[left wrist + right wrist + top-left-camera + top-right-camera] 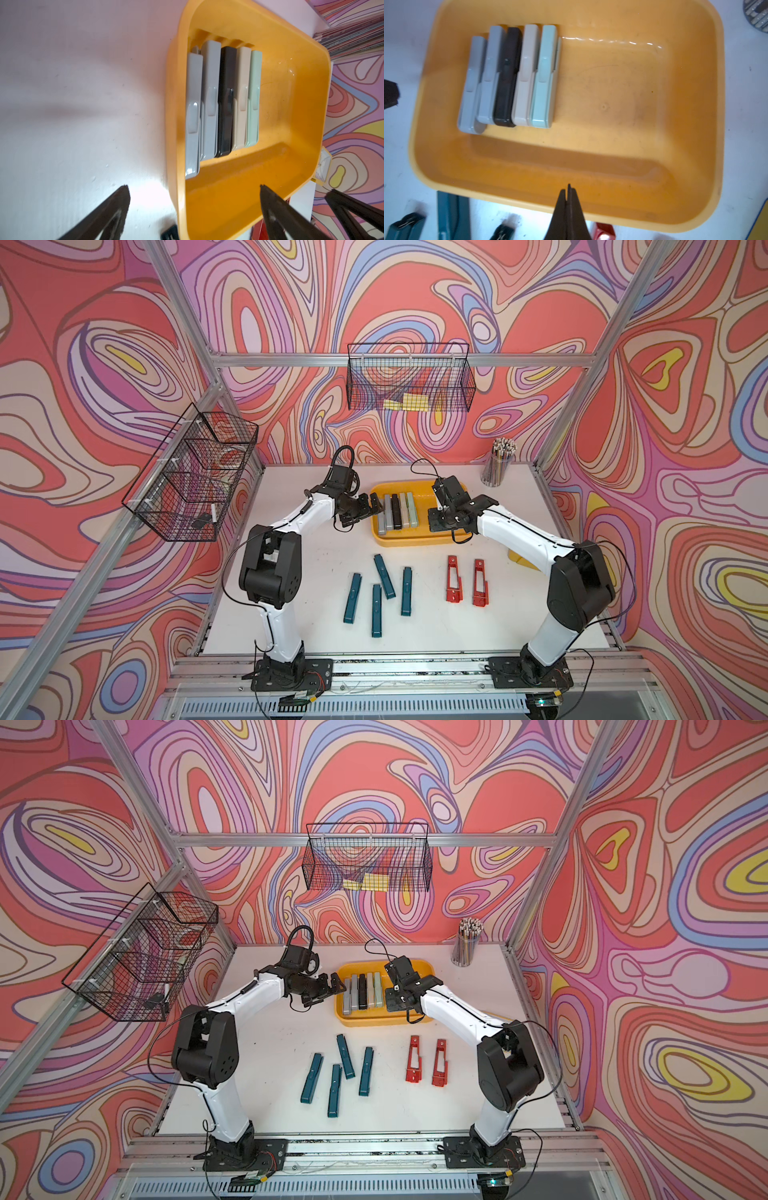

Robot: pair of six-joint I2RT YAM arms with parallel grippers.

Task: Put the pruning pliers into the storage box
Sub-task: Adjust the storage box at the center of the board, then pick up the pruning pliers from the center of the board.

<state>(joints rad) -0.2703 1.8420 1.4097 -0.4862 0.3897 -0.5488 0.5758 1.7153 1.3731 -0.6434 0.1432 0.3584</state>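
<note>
Right fingers (561,209) pinched together (empty), left fingers (116,207) wide; five slim pliers (506,83) abreast in yellow box (612,166).

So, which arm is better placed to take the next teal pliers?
Left, probably: the teal pliers lie nearer its base, and the left gripper is open and empty; the right gripper is shut.

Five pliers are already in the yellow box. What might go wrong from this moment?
The open left gripper straddles the storage box wall; going down, it may hit the rim and shift the box. Both arms hang near the box, the shut right gripper over it, so they may collide. Two teal pliers lie very close; grasping one may push the other.
</note>
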